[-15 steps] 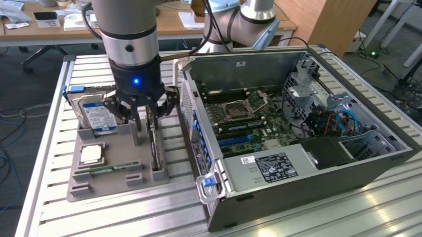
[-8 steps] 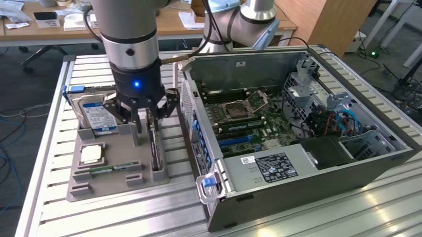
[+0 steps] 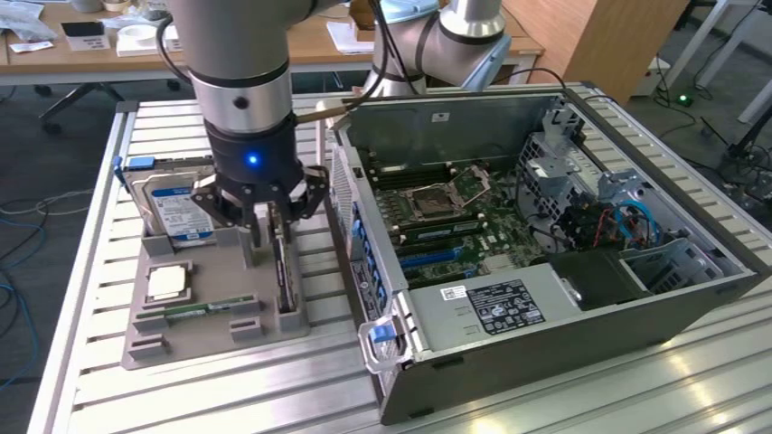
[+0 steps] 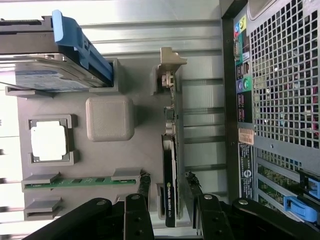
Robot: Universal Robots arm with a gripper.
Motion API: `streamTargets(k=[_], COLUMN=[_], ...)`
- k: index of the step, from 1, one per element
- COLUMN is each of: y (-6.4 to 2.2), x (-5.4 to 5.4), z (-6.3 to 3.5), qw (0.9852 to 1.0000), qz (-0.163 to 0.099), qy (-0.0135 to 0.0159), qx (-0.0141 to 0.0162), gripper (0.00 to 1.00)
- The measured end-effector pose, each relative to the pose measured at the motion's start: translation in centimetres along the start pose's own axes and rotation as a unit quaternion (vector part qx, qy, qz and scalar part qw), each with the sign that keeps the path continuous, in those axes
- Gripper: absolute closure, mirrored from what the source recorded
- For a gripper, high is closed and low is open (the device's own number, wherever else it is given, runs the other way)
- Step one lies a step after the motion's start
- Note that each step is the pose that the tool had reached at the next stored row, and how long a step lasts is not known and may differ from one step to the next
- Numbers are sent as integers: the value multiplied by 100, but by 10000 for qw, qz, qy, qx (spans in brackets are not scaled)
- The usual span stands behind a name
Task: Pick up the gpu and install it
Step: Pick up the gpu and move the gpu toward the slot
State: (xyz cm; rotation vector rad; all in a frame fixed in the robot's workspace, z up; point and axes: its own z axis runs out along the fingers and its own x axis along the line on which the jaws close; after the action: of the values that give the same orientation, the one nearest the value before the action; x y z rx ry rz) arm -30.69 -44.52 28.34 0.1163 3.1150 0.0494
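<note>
The gpu [image 3: 280, 271] is a thin dark card standing on edge in a slot of the grey holder [image 3: 199, 339], beside the open computer case. From the wrist camera I look down on the gpu's [image 4: 170, 150] top edge, with its metal bracket [image 4: 170, 62] at the far end. My gripper [image 3: 270, 221] hangs directly over the card, open. One black finger [image 4: 145, 186] is on each side of the near end of the card, with a small gap between each finger and the card. My gripper [image 4: 169, 187] holds nothing.
In the same holder are a hard drive [image 3: 179, 212] with a blue-white label, a processor chip [image 3: 166, 282] and a green memory stick [image 3: 199, 310]. The open computer case [image 3: 483, 312] lies on the exterior view's right, motherboard [image 3: 447, 217] exposed. A second arm's base [image 3: 465, 32] stands behind it.
</note>
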Motion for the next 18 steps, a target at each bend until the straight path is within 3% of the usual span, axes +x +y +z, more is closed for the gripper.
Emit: streamTargets(k=[10,18], y=[3,0], x=[-44,-55], z=[42,143], qw=[10000,10000], qz=[1,1], qy=[0,0], qx=[0,0], gripper=[58,58])
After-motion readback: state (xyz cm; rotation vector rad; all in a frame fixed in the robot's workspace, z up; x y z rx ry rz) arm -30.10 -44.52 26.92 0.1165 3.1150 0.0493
